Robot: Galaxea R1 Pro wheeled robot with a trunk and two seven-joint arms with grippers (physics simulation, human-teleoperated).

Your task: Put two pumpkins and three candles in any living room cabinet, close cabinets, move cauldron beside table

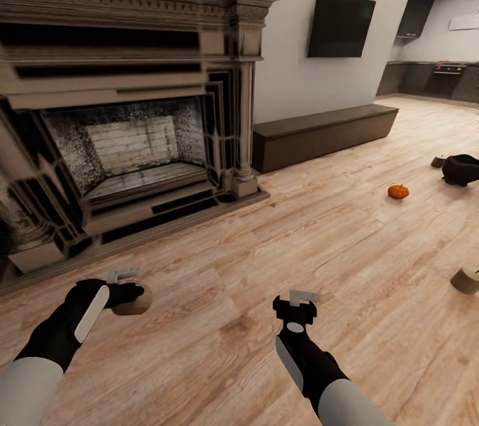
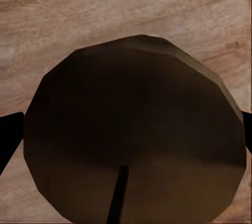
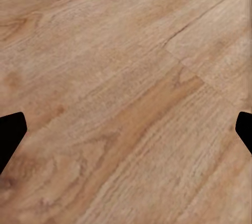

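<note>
Left gripper (image 1: 126,294): closed on a candle (image 1: 133,301), which is held just above the floor (image 1: 219,293); in the left wrist view the candle (image 2: 134,129) is seen between the two dark fingertips.
Fireplace (image 1: 126,140): set ahead at the left, beyond the held candle.
Right gripper (image 1: 303,301): spread open and empty, with bare planks (image 3: 126,93) seen between its fingertips.
Cabinet (image 1: 322,133): placed along the wall under the TV (image 1: 340,24); its drawers appear shut, and nothing is judged to have been stored yet as far as can be shown.
Pumpkin (image 1: 398,191): left on the floor, well apart from the cabinet.
Cauldron (image 1: 461,169): set on the floor at the far right, with a second candle (image 1: 438,161) just beside it.
Third candle (image 1: 466,278): left on the floor at the right edge.
Outstanding: storage of the candles and the pumpkins, cabinet closure, and cauldron placement beside a table.
</note>
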